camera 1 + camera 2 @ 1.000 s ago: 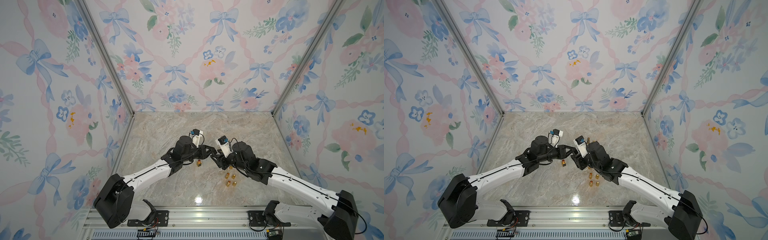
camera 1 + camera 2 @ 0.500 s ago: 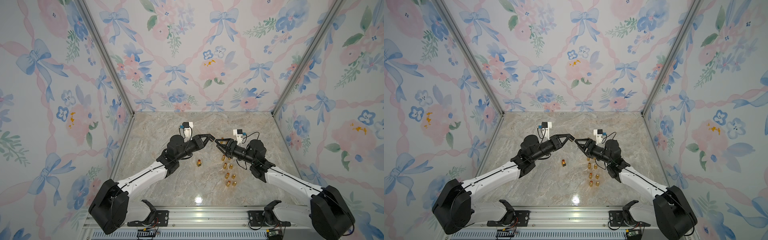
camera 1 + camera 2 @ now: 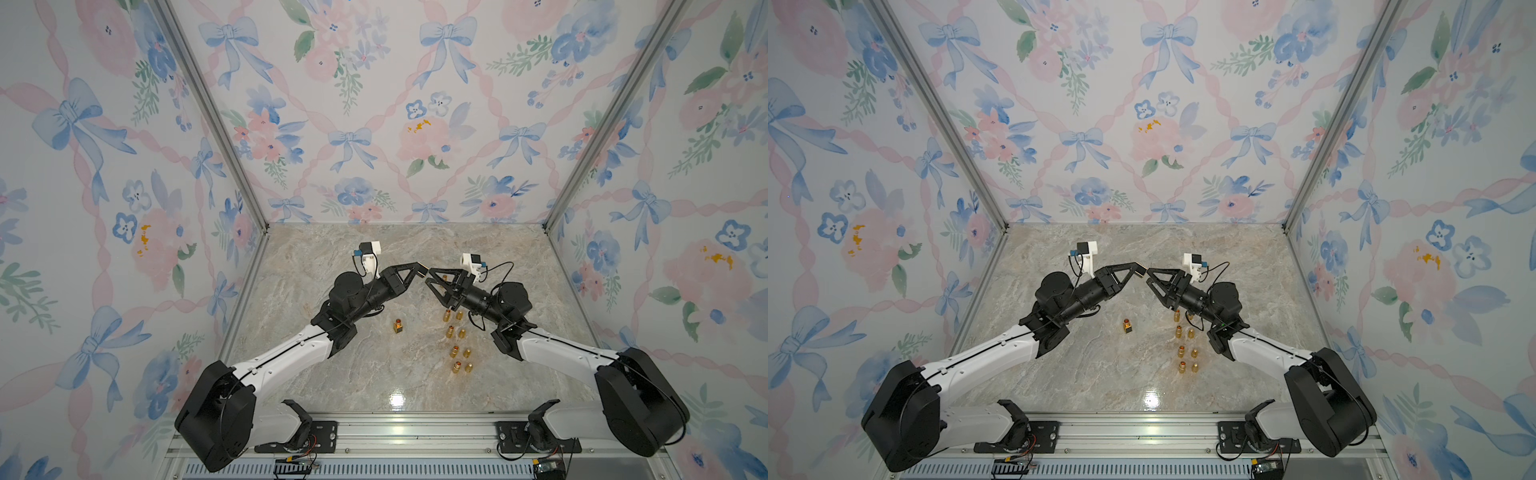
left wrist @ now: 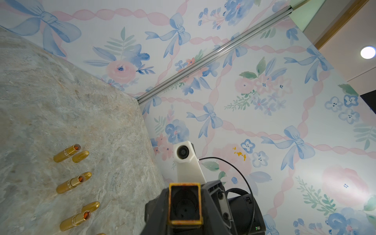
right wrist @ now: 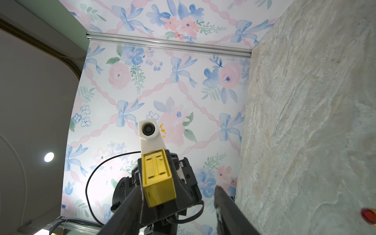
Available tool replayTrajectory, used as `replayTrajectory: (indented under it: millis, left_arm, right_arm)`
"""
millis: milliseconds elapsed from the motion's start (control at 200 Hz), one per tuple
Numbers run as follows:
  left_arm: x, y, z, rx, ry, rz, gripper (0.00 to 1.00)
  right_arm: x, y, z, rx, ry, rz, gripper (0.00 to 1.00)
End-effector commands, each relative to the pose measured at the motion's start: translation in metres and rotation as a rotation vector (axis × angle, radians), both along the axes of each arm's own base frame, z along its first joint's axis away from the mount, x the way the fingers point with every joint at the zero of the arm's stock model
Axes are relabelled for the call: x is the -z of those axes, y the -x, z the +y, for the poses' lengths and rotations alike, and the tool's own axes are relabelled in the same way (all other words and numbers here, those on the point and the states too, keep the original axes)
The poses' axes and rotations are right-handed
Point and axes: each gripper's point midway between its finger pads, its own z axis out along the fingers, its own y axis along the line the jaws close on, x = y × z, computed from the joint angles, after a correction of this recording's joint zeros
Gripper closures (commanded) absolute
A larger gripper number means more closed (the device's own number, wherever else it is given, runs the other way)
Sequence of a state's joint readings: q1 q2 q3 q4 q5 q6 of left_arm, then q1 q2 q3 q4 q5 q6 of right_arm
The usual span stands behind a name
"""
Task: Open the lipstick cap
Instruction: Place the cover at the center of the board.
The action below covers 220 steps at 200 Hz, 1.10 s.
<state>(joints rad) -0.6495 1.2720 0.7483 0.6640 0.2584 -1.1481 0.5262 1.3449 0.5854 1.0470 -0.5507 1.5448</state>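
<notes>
lipstick cap [image 5: 158, 183]: glossy gold, smooth | tabletop [image 3: 353, 374]: polished marble-look | walls [image 3: 374, 83]: matt floral paper

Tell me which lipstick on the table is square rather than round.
The lone lipstick standing apart on the left arm's side: square body, red tip showing. The others are round gold tubes.

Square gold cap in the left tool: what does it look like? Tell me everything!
The square gold cap is a shiny, metal-looking box tube with small slots along one side. One end is closed; the other is open, dark and hollow inside. It hangs sideways in the air above the marble table, pinched by the shut left tool. The right tool has open fingers flanking its closed end; whether they touch it is unclear.
</notes>
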Motion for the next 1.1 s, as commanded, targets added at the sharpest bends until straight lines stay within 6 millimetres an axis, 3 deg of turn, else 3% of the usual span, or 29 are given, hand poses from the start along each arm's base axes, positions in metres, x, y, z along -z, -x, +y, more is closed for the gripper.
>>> replayTrajectory:
  millis: [0, 325, 640, 760, 960, 1035, 1095]
  left_arm:
    - [0.003, 0.001, 0.004, 0.002, 0.016, 0.023, 0.86]
    - [0.005, 0.007, -0.003, 0.052, 0.012, 0.029, 0.87]
    - [0.013, 0.003, -0.004, 0.045, -0.002, 0.042, 0.87]
    - [0.016, 0.001, -0.005, 0.043, -0.005, 0.049, 0.86]
    - [0.021, -0.001, -0.003, 0.022, -0.018, 0.048, 0.85]
    - [0.023, -0.002, -0.003, 0.020, -0.026, 0.047, 0.82]
    - [0.024, -0.003, -0.001, 0.013, -0.030, 0.045, 0.74]
  right_arm:
    - [-0.011, 0.008, 0.009, -0.025, 0.002, -0.037, 0.42]
    - [-0.015, -0.002, 0.025, -0.045, -0.029, -0.048, 0.47]
    - [-0.011, -0.002, 0.021, -0.018, -0.003, -0.054, 0.61]
    - [-0.014, -0.002, 0.020, -0.015, -0.012, -0.061, 0.71]
    - [-0.013, -0.001, 0.018, -0.002, 0.009, -0.052, 0.77]
    - [-0.011, -0.001, 0.016, 0.007, 0.026, -0.045, 0.78]
    - [-0.010, 0.000, 0.015, 0.016, 0.051, -0.043, 0.79]
